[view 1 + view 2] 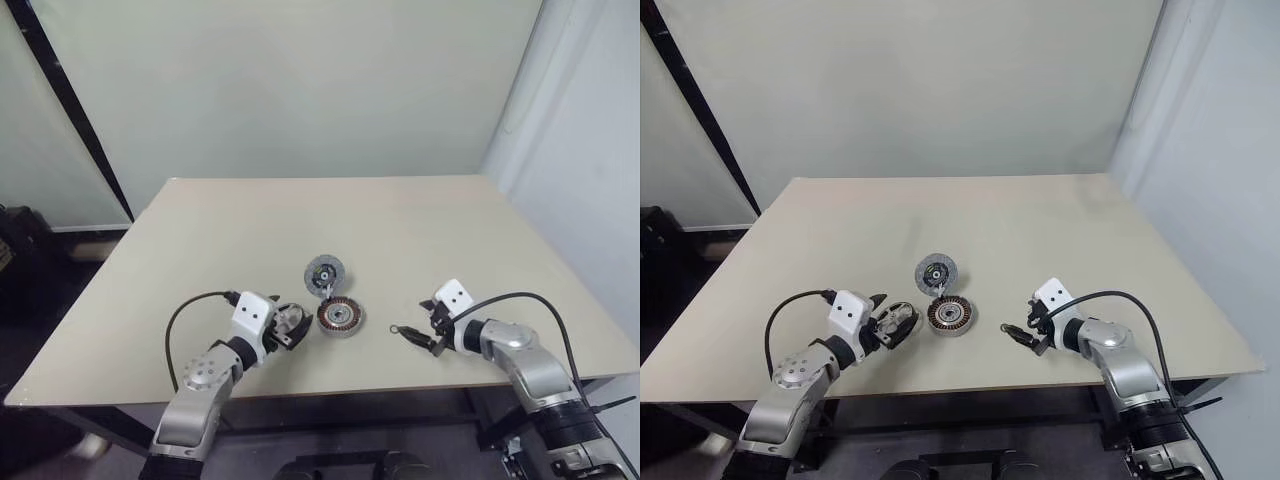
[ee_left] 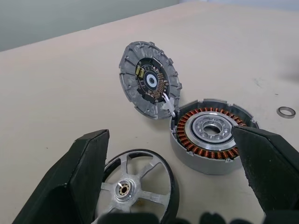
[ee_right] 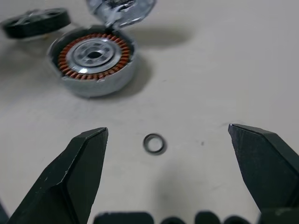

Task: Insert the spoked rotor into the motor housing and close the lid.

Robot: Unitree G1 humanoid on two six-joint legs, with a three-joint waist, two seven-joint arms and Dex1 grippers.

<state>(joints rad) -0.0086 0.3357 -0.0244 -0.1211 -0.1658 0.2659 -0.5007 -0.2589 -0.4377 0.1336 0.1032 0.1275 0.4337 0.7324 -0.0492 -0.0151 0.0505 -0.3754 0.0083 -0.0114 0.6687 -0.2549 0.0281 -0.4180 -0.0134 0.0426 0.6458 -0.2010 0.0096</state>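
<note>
Both grippers sit low over the near edge of the beige tabletop (image 1: 400, 220). Left gripper (image 1: 285, 327), 2 black fingers spread wide apart, straddles the spoked rotor (image 2: 133, 189), a small silvery metal wheel with thin spokes, a central hub and a dark outer rim; in the left wrist view the rotor sits between the fingers near their base, tilted, and whether the fingers touch it cannot be told. Right gripper (image 1: 425, 328), also 2 black fingers standing wide apart, holds nothing; between its fingertips in the right wrist view lies a small dark metal ring (image 3: 154, 143), flat on the tabletop and clear of both fingers. Just beside the left gripper, toward the table's middle, sits the motor housing (image 1: 340, 316), a round grey-walled disc with a ring of reddish-copper coil windings around a pale bearing centre, lying flat and open-side up, empty. Lid (image 1: 324, 272), a flat grey round disc with ribbed rim and dark hub showing a small circuit board, stands tilted up at the housing's far side, touching its rim, with thin pale wires running between the 2. All parts cluster near the middle of the near edge; the right gripper is well apart from the housing.
</note>
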